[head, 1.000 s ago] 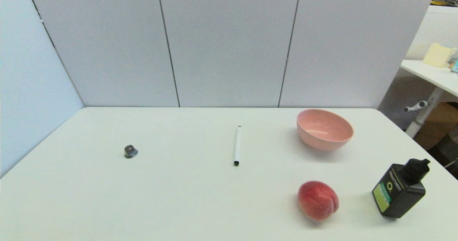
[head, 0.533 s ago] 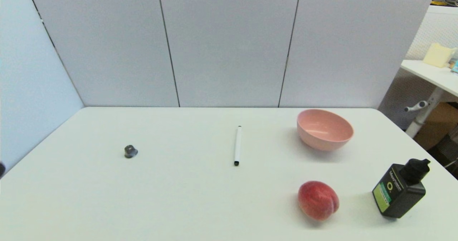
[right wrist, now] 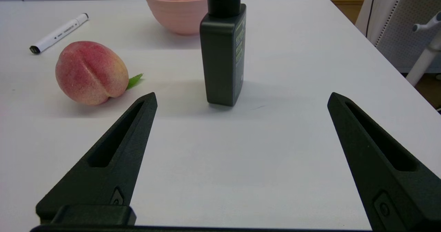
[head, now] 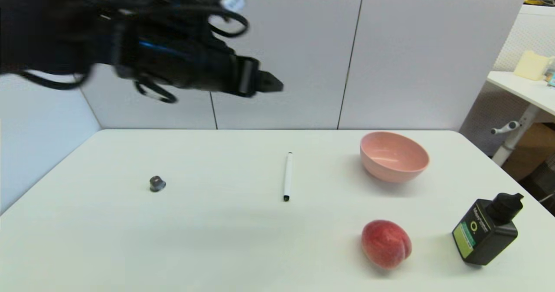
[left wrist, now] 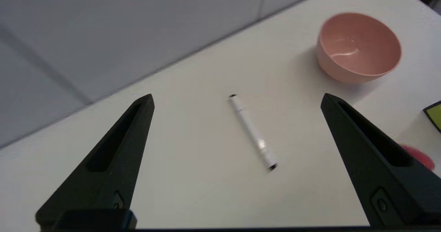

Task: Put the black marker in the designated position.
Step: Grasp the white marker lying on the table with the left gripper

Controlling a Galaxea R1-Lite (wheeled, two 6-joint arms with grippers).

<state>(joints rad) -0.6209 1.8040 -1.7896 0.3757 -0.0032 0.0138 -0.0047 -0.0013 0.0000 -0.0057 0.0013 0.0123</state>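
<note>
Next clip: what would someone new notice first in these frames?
The left arm, a big dark mass high over the table's far left, left gripper open above the black marker lying mid-table. Then the colour on the right: pink bowl, peach and black bottle.

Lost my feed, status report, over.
Left hand open, high above marker. Right hand open, parked low near bottle. Marker flat on table, untouched. Nothing in the way.
</note>
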